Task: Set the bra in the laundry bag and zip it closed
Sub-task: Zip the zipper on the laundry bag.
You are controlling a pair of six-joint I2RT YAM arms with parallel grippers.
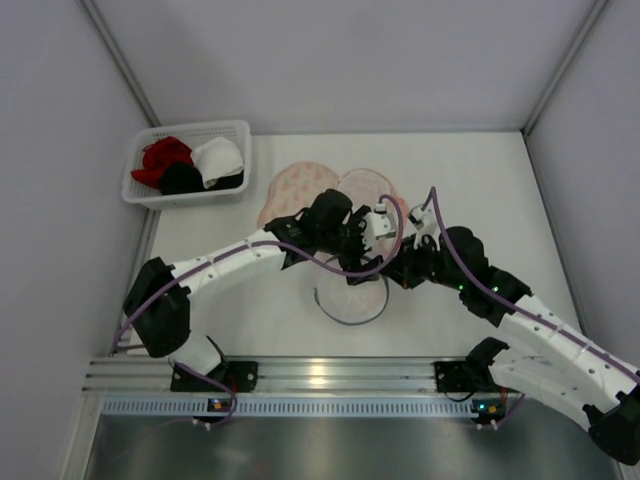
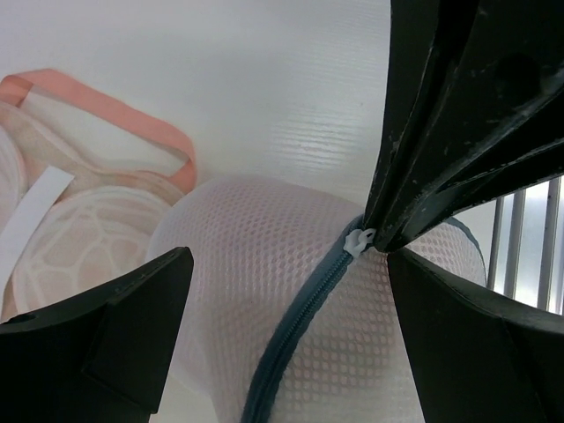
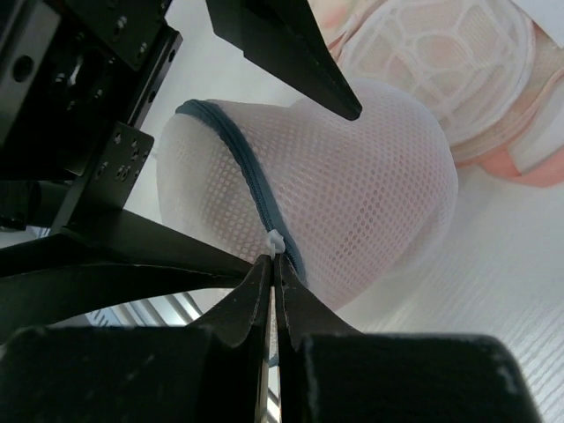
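The laundry bag (image 2: 264, 282) between my grippers is a white mesh dome with a grey-blue zip; it also shows in the right wrist view (image 3: 370, 167) and the top view (image 1: 350, 292). The bra lies outside the bag, just behind it. My right gripper (image 3: 273, 264) is shut on the small white zip pull (image 3: 276, 239), which also shows in the left wrist view (image 2: 359, 241). My left gripper (image 2: 289, 264) is open, its fingers standing either side of the bag. Both grippers meet mid-table, left (image 1: 352, 235) and right (image 1: 400, 262).
The peach-orange floral bra (image 1: 300, 185) with an orange strap loop (image 2: 167, 145) lies flat just behind the mesh bag, also in the right wrist view (image 3: 458, 53). A white basket (image 1: 140, 190) with red, black and white garments stands at the back left.
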